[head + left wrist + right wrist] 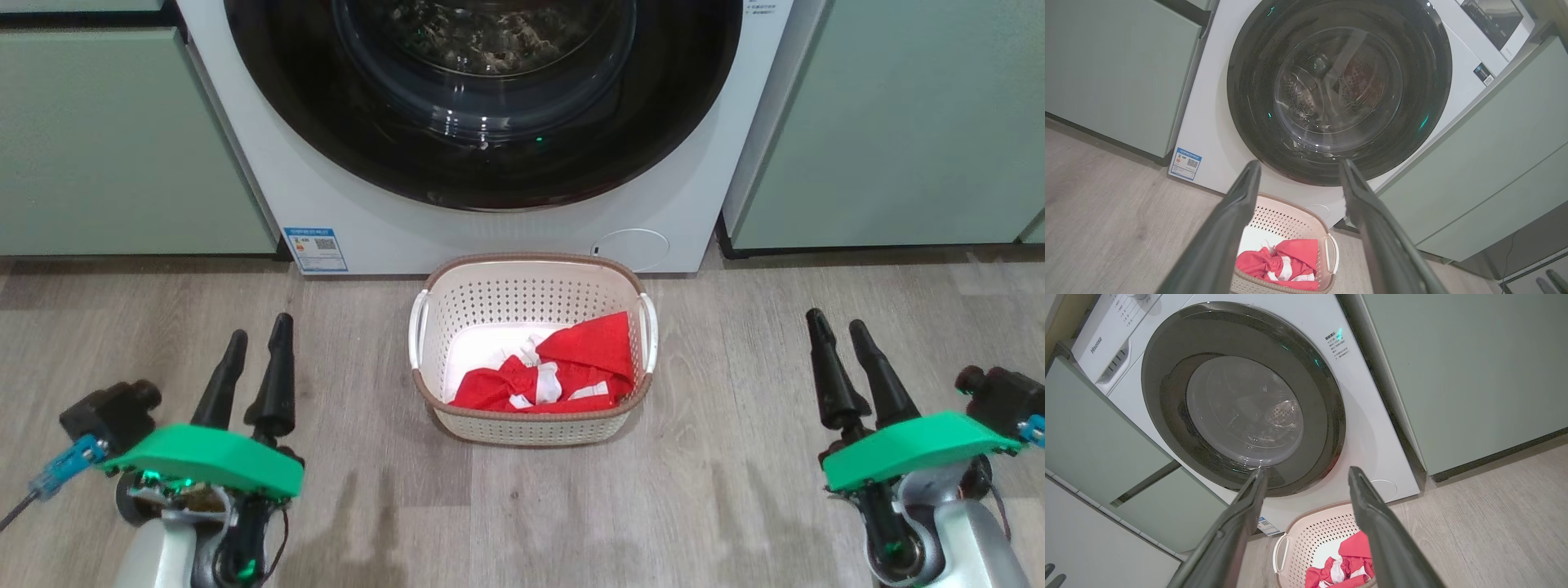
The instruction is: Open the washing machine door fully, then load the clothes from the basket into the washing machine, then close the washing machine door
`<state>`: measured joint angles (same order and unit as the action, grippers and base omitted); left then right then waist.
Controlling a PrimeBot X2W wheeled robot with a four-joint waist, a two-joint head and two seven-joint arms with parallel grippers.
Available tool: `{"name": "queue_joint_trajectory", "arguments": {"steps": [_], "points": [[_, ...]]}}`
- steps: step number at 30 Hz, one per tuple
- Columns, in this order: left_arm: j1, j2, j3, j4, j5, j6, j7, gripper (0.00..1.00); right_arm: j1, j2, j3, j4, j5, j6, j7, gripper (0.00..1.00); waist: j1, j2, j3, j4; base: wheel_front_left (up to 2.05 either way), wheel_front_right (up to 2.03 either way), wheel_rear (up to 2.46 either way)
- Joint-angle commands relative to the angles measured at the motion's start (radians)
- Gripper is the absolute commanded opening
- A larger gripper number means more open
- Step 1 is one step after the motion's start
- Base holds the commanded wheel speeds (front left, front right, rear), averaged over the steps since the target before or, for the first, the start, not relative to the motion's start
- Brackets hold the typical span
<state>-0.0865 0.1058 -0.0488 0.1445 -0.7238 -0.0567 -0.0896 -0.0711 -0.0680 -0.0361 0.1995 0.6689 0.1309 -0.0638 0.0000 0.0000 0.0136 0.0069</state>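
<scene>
Two grippers frame the head view at its lower corners. The left gripper (pixel 260 327) and the right gripper (pixel 835 320) are both held well above the floor (pixel 735 457), well apart from each other. Their dark fingers point up that view toward the washer (pixel 367 220). Each pair of fingers stands apart with nothing between them and touches nothing. Green wrist plates sit behind the fingers, above pale forearms that rise from the bottom edge.

Between the two arms, the cream basket (pixel 531 259) rests on the floor just in front of the washer, centred below the door (pixel 326 139). The red-and-white clothes (pixel 580 367) lie bunched in the basket's near right part, with bare white floor showing at its back left. The door is shut, its glossy black rim flush with the white front. The steel drum shows dimly through the glass bowl.

A blue sticker (pixel 315 249) marks the washer's lower left corner and a round flap (pixel 633 249) its lower right. Pale green cabinets (pixel 106 139) flank the machine on both sides.
</scene>
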Motion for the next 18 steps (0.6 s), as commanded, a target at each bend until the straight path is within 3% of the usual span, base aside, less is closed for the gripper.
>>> {"name": "queue_joint_trajectory", "arguments": {"steps": [1, 18], "points": [[-0.037, 0.021, 0.015, -0.041, 0.017, 0.007, -0.007, 1.00, -0.039, -0.005, 0.013, -0.035, -0.017, 0.000, -0.011, 1.00, 0.0000, 0.0000, 0.000, 0.000, 0.00, 0.00, 0.00], [-0.026, 0.065, -0.055, -0.040, 0.267, 0.078, -0.060, 1.00, -0.044, 0.012, 0.007, 0.006, -0.267, 0.000, -0.052, 1.00, 0.0000, 0.0000, 0.003, 0.002, 0.00, 0.00, 0.00]]}}
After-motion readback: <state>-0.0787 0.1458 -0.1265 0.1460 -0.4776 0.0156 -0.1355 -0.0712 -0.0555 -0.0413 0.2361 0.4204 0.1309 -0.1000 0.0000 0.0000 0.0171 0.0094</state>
